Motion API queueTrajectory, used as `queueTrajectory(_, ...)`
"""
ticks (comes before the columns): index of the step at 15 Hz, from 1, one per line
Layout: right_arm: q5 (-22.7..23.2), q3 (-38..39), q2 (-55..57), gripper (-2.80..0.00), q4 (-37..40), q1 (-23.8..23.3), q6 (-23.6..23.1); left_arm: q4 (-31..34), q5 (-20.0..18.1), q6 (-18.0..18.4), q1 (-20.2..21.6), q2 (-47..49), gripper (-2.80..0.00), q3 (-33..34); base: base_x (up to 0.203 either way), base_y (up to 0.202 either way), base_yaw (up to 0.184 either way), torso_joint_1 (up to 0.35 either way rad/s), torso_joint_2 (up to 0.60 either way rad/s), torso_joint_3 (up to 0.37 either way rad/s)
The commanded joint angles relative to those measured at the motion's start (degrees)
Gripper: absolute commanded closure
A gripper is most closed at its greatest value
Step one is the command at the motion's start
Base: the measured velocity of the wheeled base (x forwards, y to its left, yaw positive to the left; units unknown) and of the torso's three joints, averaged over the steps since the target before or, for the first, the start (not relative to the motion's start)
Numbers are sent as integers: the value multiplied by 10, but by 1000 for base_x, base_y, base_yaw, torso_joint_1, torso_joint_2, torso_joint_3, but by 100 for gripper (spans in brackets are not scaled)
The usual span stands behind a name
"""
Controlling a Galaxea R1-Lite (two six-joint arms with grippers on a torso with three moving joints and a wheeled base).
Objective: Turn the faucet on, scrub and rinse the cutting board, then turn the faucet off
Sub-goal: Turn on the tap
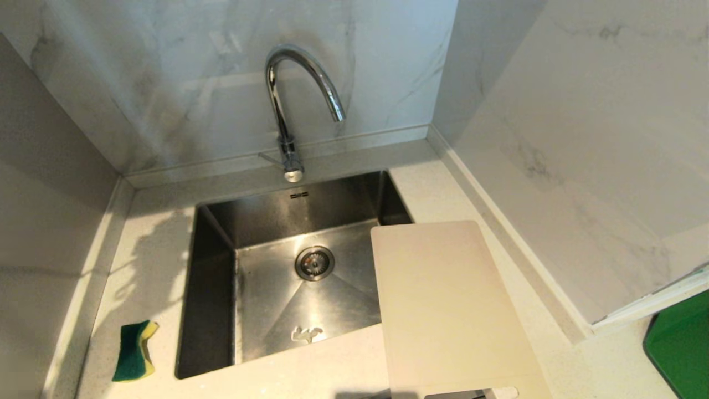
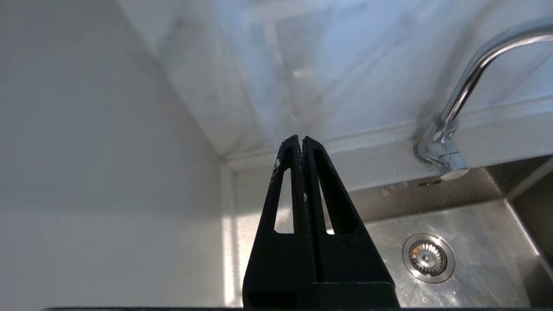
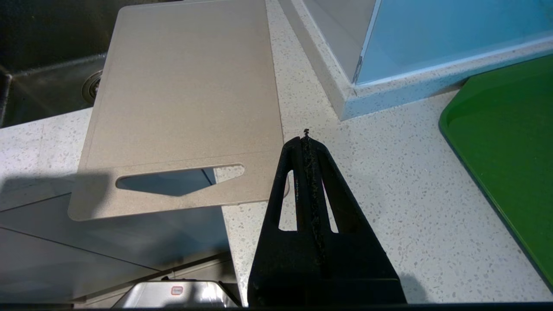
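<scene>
Faucet: tall shiny chrome gooseneck faucet (image 1: 293,105) stands on the far rim of the sink, its arched spout reaching over the basin and a thin side lever (image 1: 270,158) pointing left at its base; no water is running.
Cutting board: large thin cream-white plastic cutting board (image 1: 443,299) lies flat on the right, its left part overhanging the sink and its near end overhanging the edge of the surface.
Handling: board looks light and stiff, probably slippery once wet; the oblong handle slot (image 3: 179,179) at its near short end, or the overhanging left edge, seems the best place to take hold.
Lever: small and smooth, so likely better nudged than pinched.
Left hand: left hand (image 2: 301,139) hangs over the left side of the sink, fingers pressed together on nothing, pointing toward the far left corner, well apart from the faucet.
Right hand: right hand (image 3: 306,137) hangs near the board's right near corner, fingers pressed together, empty.
Sink: square brushed stainless steel sink (image 1: 213,266) with a round strainer drain (image 1: 314,262).
Sponge: soft green and yellow sponge (image 1: 134,351) lies on the surface left of the sink, near end.
Surface: pale speckled stone surface (image 1: 149,260), hard and smooth.
Tray: green rimmed tray (image 3: 505,142) lies far right.
</scene>
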Motion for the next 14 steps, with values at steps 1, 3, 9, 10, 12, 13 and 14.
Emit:
queueTrajectory(1,-1,0,1,0,0,0,0,-6,5,0,-14,76,0,-23,0,0,0,0,0,0)
queueTrajectory(3,0,0,1,0,0,0,0,-13,10,-1,-28,112,0,-46,0,0,0,0,0,0)
queueTrajectory(9,0,0,1,0,0,0,0,-17,29,-4,-49,235,0,-134,0,0,0,0,0,0)
queueTrajectory(10,0,0,1,0,0,0,0,-17,31,-8,-53,251,0,-142,0,0,0,0,0,0)
queueTrajectory(12,0,0,1,0,0,0,0,-18,30,-26,-62,283,0,-164,0,0,0,0,0,0)
queueTrajectory(13,0,0,1,0,0,0,0,-18,28,-40,-68,306,0,-192,0,0,0,0,0,0)
queueTrajectory(14,0,0,1,0,0,0,-1,-17,27,-53,-72,326,0,-213,0,0,0,0,0,0)
